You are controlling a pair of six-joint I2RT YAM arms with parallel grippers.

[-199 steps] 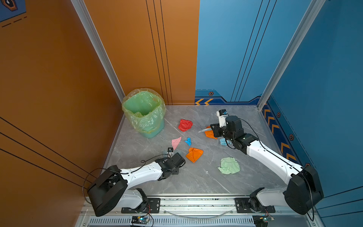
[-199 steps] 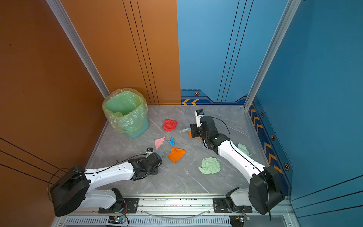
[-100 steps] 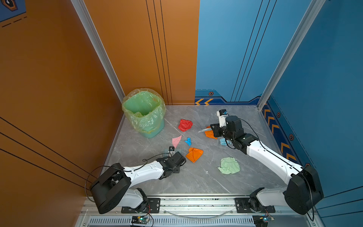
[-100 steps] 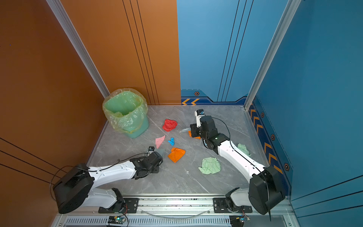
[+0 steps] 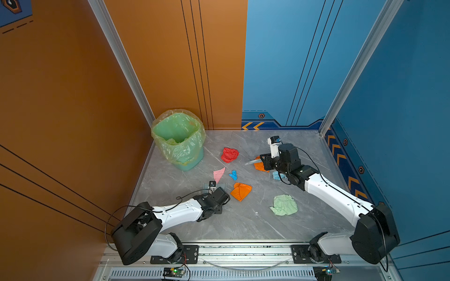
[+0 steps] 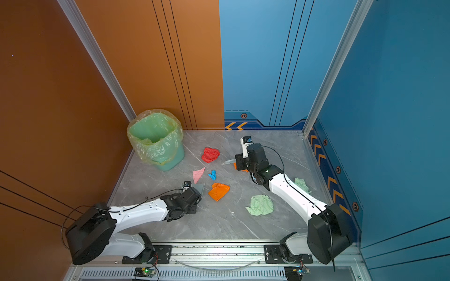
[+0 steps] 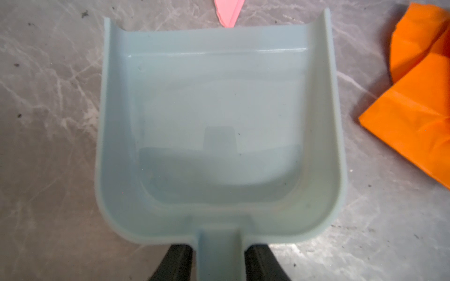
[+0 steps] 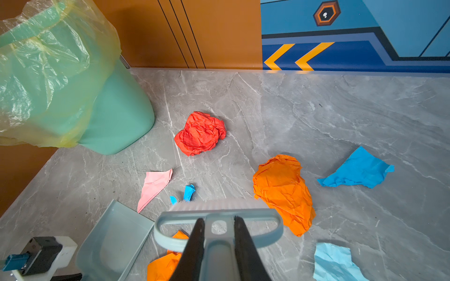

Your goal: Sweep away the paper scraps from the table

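My left gripper has its fingers closed in on the handle of a pale blue-grey dustpan, which lies flat on the table. The right gripper is shut on a pale brush held over the paper scraps. Between the two tools lie a pink scrap, a small bright blue one and a flat orange one. A red ball lies farther back. A crumpled orange scrap, a bright blue one and a light blue one lie beside the brush.
A green bin lined with a yellow-green bag stands in the far left corner. A pale green scrap lies near the front, and another lies beyond the right arm. Walls close off three sides, and a silver rail edges the front.
The left gripper's fingers have drawn together round the dustpan handle. Both arms have stayed almost where they were, and the scraps have not moved.
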